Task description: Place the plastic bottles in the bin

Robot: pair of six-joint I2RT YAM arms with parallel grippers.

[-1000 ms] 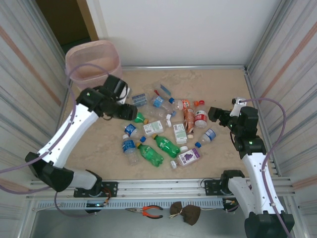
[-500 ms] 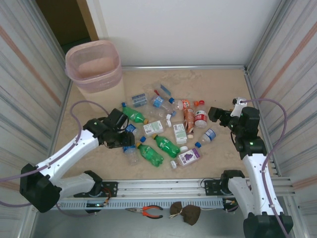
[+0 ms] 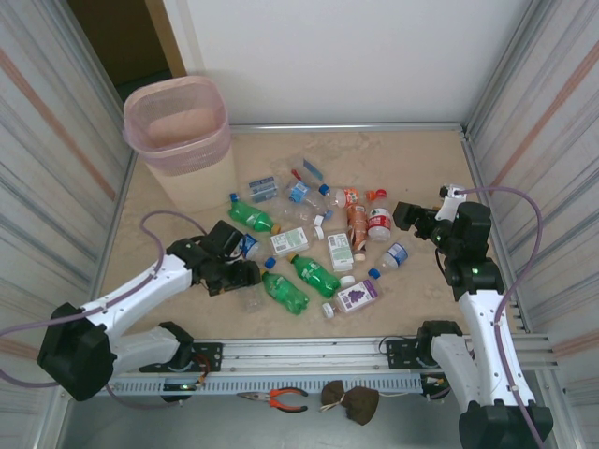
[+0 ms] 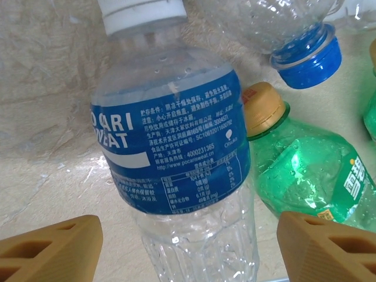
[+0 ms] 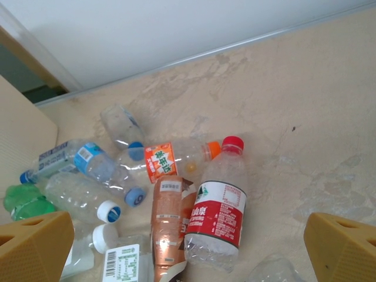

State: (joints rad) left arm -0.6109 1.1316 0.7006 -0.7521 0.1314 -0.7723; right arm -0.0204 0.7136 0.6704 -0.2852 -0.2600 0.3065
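One bin (image 3: 201, 182), three green bottles (image 3: 314, 274) among the scattered plastic bottles (image 3: 357, 225), left gripper (image 4: 188, 226) spread astride one blue-labelled bottle (image 4: 170, 153), right gripper (image 5: 188, 220) spread wide

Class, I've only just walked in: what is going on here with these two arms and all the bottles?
Two robot arms are meant to move plastic bottles from the table into the bin at the far left corner. The left end effector sits low over a clear blue-labelled bottle, fingers open either side, not gripping. The right end effector hangs open by the pile's right edge. Many bottles lie on the table.
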